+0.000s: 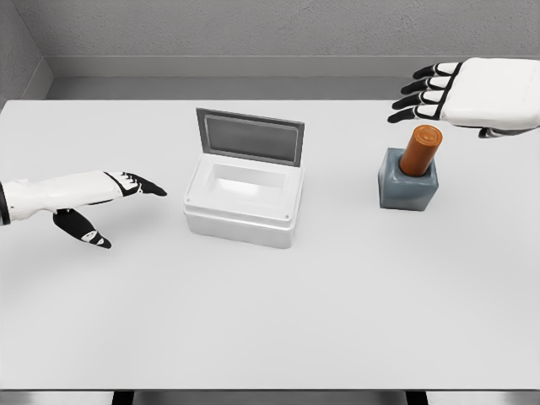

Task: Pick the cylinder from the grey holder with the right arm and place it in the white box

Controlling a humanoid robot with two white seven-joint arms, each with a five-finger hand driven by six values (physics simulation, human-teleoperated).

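While cylinder [420,150] sits in holder [407,182], right hand [472,94] hovers

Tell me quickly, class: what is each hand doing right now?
Left hand: open, holding nothing, low over the table.
Right hand: open, fingers extended, above the orange cylinder, not touching it.

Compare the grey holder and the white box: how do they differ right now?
The grey holder is a small dark block; the white box is wider and lower. The holder has the orange cylinder standing in it, tilted; the box looks empty. The box has a raised hinged lid; the holder has none. Both sit on the table.
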